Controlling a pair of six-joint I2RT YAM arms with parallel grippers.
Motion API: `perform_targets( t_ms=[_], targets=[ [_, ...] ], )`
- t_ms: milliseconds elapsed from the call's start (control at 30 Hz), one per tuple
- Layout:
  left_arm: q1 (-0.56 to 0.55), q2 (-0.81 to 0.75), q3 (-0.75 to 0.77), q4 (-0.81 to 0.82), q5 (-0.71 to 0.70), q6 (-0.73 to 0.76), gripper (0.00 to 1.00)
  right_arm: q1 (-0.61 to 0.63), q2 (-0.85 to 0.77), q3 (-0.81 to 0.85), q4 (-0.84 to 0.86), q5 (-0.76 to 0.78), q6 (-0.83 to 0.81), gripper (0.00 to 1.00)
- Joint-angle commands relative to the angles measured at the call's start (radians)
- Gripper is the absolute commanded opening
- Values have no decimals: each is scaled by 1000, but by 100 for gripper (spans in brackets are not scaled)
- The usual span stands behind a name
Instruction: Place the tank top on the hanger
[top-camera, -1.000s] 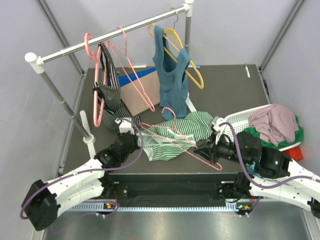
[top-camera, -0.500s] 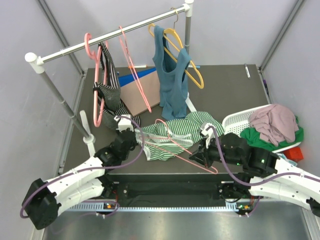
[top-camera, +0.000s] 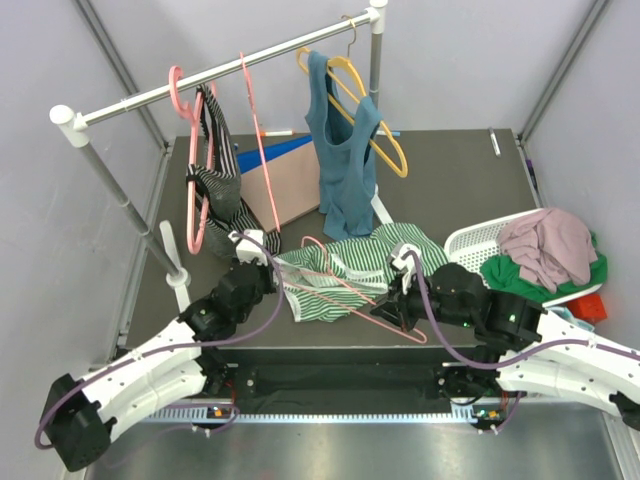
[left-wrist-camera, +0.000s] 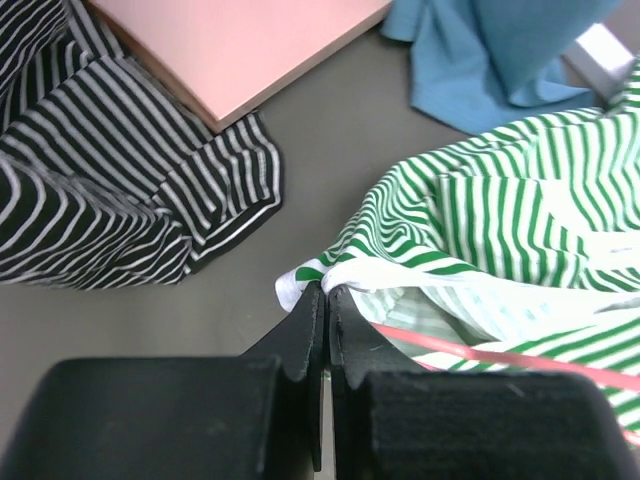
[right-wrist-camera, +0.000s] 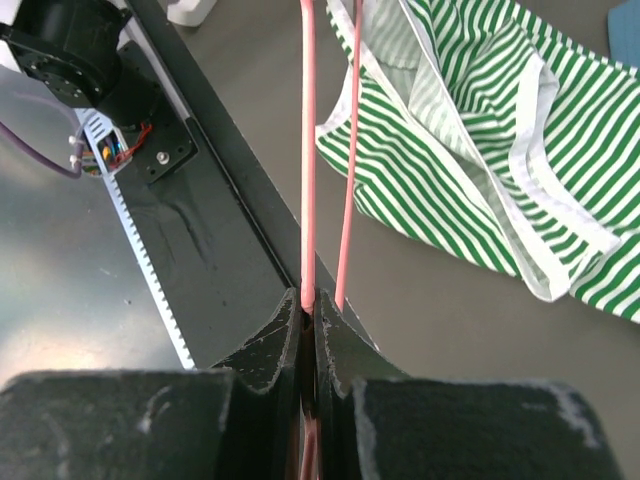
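The green-and-white striped tank top (top-camera: 345, 270) lies crumpled on the dark table near the front edge. It also shows in the left wrist view (left-wrist-camera: 500, 220) and the right wrist view (right-wrist-camera: 480, 130). A thin pink hanger (top-camera: 345, 287) lies partly inside it, its far end sticking out toward the right. My left gripper (top-camera: 268, 277) is shut on the top's white-trimmed left edge (left-wrist-camera: 330, 275). My right gripper (top-camera: 392, 308) is shut on the hanger's corner (right-wrist-camera: 308, 290), with both pink rods running away into the fabric.
A clothes rail (top-camera: 220, 70) at the back holds a thicker pink hanger (top-camera: 190, 150) with a black-and-white striped garment (top-camera: 220, 180), another thin pink hanger (top-camera: 255, 130) and a yellow hanger (top-camera: 370, 120) with a teal tank top (top-camera: 345, 150). A white basket (top-camera: 480, 240) of clothes stands right. A pink board (top-camera: 285, 190) lies behind.
My right gripper has moved left with the hanger, pushing it further into the tank top. The top has stayed about where it was. The free thin pink hanger on the rail has swung nearer to vertical.
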Motion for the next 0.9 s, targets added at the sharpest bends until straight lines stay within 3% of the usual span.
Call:
perform_targets(
  t_ms=[0,200,567,767,867],
  targets=[
    [4,-48,12,85,110,51,0,10,-10,-11,107,-3,-22,0],
    [4,-63,15,104,204,79,0,10,-6,-69,194,14,-6,0],
    [4,-42,55,174,520,131,0,6,-38,-158,342,108,14,0],
    [4,-56,53,180,540,134,0,0,-73,-200,362,160,27,0],
    [4,-76,58,148,479,114,0,-2,-87,-219,366,184,41,0]
  ],
)
